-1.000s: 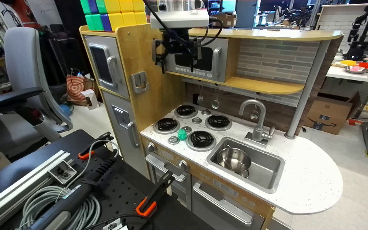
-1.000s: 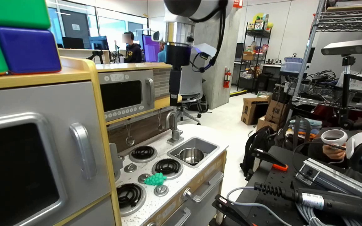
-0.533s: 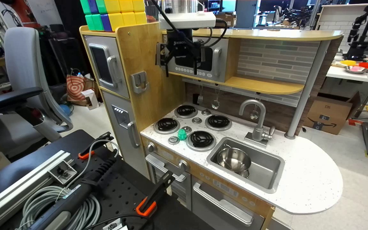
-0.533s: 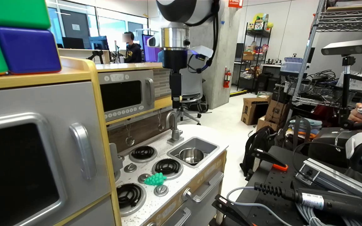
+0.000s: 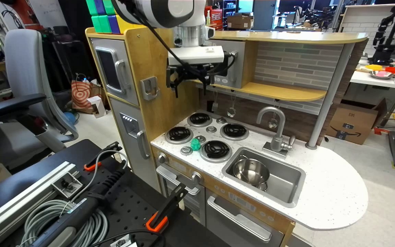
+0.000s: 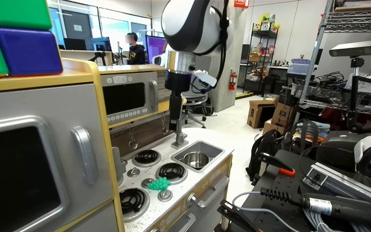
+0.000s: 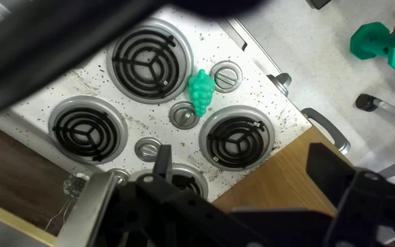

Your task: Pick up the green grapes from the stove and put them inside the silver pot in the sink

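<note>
Though agape, pincer (image 5: 190, 94) above grapes (image 7: 201, 91)

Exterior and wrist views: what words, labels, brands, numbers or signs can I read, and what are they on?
"FIRE", partly cut off: red sign, in an exterior view.
Too small or blurred: marks on the microwave panel, oven panel, white label on the black device, cardboard box and dark hoodie.
Wrist view: none readable.

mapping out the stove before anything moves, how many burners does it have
4, all visible in an exterior view: left rear burner and left front burner toward the wooden panel, right rear burner and right front burner toward the sink.
</note>
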`<action>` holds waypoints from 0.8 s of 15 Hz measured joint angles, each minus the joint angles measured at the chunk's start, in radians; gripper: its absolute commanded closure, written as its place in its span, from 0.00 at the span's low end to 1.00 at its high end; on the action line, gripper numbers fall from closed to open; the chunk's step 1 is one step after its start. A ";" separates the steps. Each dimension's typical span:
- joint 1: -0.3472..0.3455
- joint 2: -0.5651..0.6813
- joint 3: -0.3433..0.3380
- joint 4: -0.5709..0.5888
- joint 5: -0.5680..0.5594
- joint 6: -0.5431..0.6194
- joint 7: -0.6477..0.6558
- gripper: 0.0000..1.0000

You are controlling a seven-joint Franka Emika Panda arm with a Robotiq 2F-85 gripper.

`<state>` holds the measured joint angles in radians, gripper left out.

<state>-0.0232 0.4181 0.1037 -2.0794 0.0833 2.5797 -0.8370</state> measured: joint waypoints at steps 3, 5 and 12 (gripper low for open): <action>-0.030 0.087 0.038 0.007 0.023 0.120 -0.003 0.00; -0.068 0.145 0.086 0.020 0.045 0.224 -0.005 0.00; -0.105 0.303 0.125 0.095 -0.015 0.302 0.028 0.00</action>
<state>-0.1286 0.7213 0.2282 -1.9840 0.0683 2.8821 -0.8092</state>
